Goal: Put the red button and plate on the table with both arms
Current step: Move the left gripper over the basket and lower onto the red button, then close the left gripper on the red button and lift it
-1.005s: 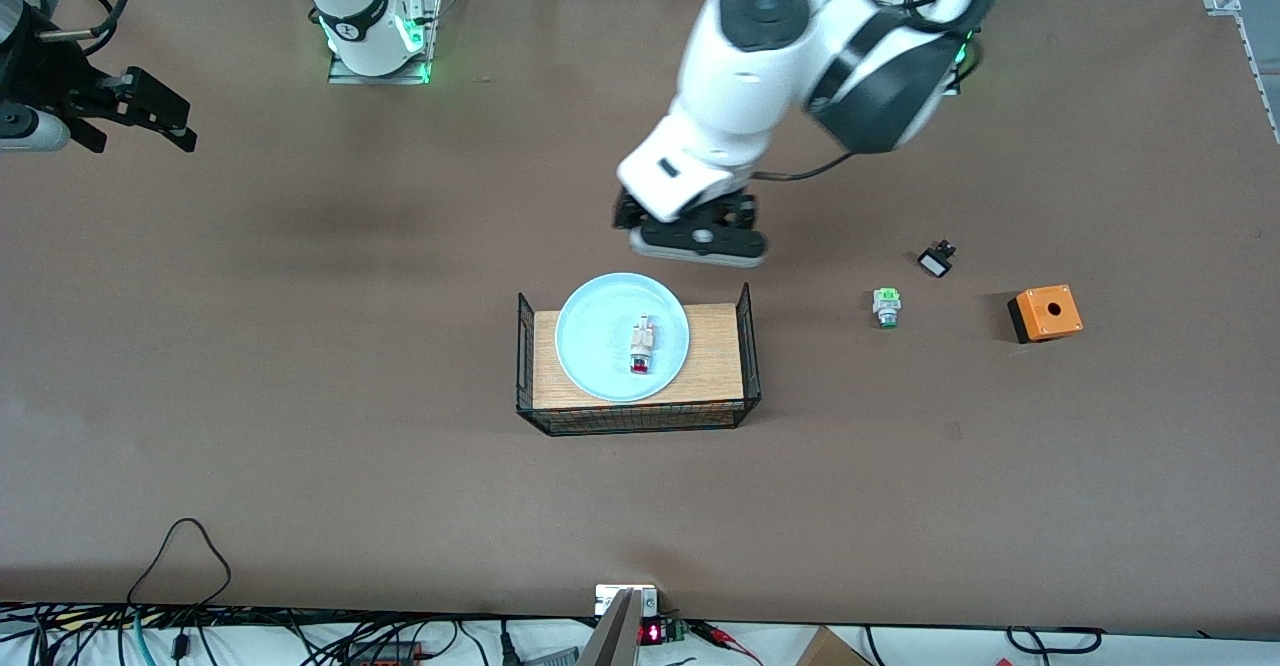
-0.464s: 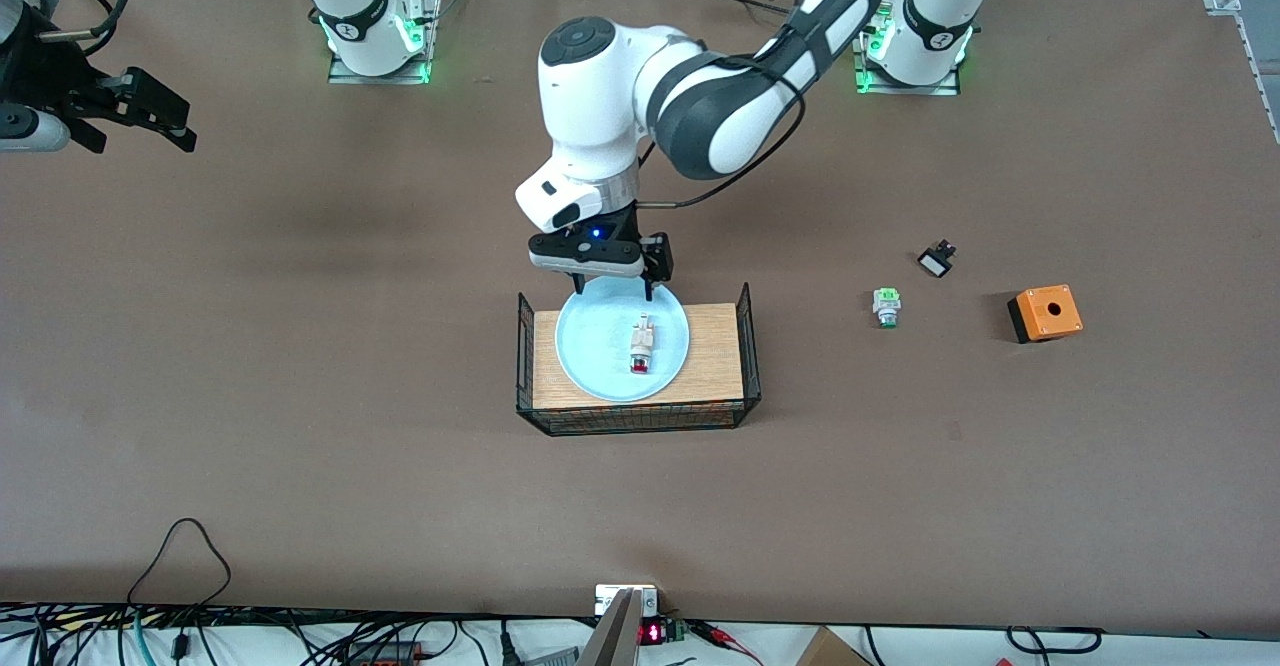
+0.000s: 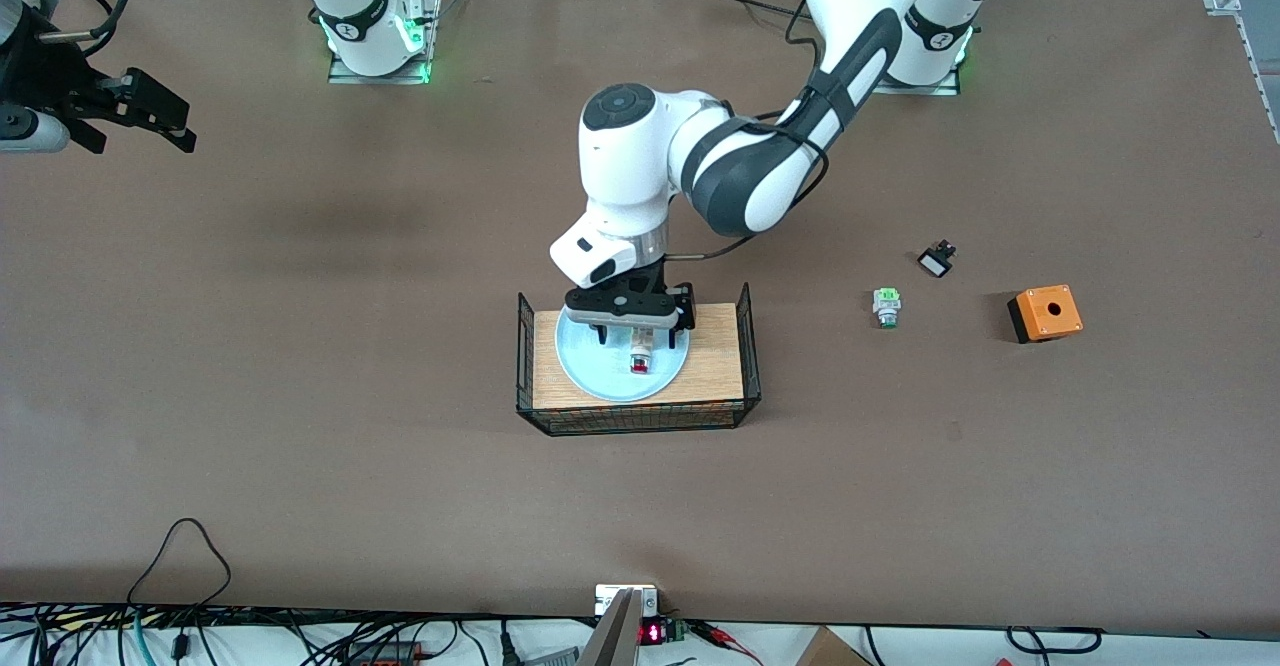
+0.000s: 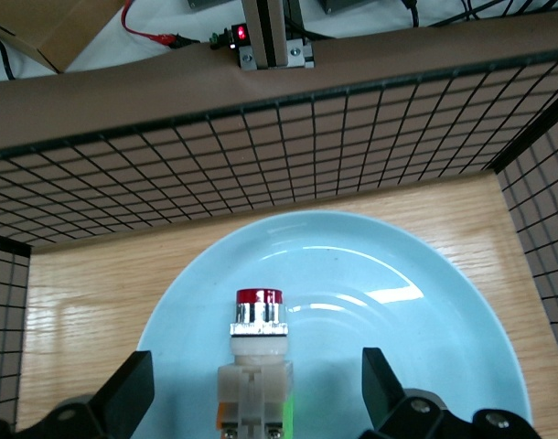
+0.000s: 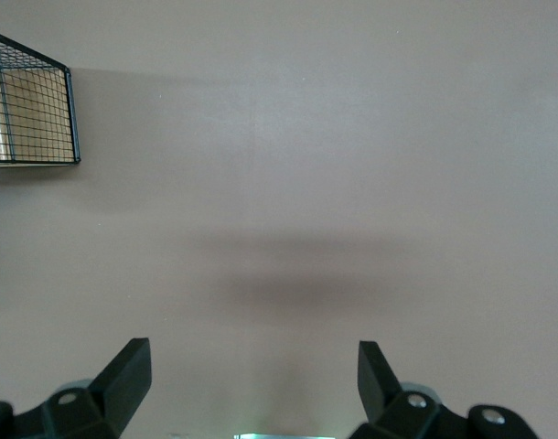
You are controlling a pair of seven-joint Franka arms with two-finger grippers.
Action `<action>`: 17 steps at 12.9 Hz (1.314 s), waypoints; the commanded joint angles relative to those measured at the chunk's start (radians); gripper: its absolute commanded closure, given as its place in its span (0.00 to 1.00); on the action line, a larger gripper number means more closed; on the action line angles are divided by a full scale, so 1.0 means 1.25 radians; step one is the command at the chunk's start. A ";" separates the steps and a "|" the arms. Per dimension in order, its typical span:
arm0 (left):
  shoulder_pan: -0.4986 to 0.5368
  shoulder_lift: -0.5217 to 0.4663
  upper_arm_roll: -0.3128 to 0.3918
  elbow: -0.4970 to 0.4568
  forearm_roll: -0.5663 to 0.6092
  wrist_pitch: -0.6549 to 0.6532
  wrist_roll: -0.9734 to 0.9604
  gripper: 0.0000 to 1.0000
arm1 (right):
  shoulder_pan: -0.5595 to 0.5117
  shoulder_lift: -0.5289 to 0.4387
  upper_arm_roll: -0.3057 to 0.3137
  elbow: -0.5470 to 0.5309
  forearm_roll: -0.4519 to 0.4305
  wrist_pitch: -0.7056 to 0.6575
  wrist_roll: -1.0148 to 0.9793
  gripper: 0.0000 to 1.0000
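Observation:
The pale blue plate lies on a small wooden board framed by black wire mesh, mid-table. The red button lies on the plate, red cap toward the front camera. My left gripper is open, low over the plate, its fingers on either side of the button's body without touching. In the left wrist view the button lies between the open fingers on the plate. My right gripper is open and empty, up over the brown table at the right arm's end; the arm waits.
A green-capped button, a small black part and an orange box with a hole lie toward the left arm's end. The wire mesh walls rise around the board. Cables run along the table's front edge.
My left arm has swung in and come down over the plate, bringing its open gripper around the red button. The right arm has not moved.

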 commanded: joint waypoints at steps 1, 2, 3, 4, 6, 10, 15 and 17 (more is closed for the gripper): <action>0.007 -0.008 -0.008 -0.045 0.012 0.035 -0.010 0.00 | -0.005 -0.003 -0.008 0.001 0.006 0.000 -0.016 0.00; 0.006 -0.008 -0.010 -0.045 0.012 0.035 -0.010 0.00 | -0.005 -0.003 -0.008 0.001 0.006 -0.001 -0.016 0.00; 0.005 -0.008 -0.011 -0.046 0.012 0.036 -0.010 0.09 | -0.005 -0.003 -0.008 0.000 0.006 -0.002 -0.017 0.00; -0.003 -0.007 -0.011 -0.046 0.012 0.035 -0.010 0.33 | -0.005 -0.003 -0.009 0.001 0.006 -0.003 -0.016 0.00; -0.003 -0.009 -0.014 -0.046 0.011 0.029 -0.022 0.78 | -0.005 -0.003 -0.009 0.001 0.006 -0.002 -0.017 0.00; 0.013 -0.049 -0.019 -0.046 -0.002 0.011 -0.017 0.94 | -0.004 -0.002 -0.008 0.001 0.006 -0.002 -0.017 0.00; 0.072 -0.185 -0.037 -0.042 -0.142 -0.180 0.083 0.94 | 0.001 0.002 -0.002 0.003 -0.001 0.004 -0.017 0.00; 0.160 -0.209 -0.041 -0.044 -0.201 -0.266 0.230 0.95 | 0.022 0.003 0.004 0.003 -0.004 -0.001 -0.023 0.00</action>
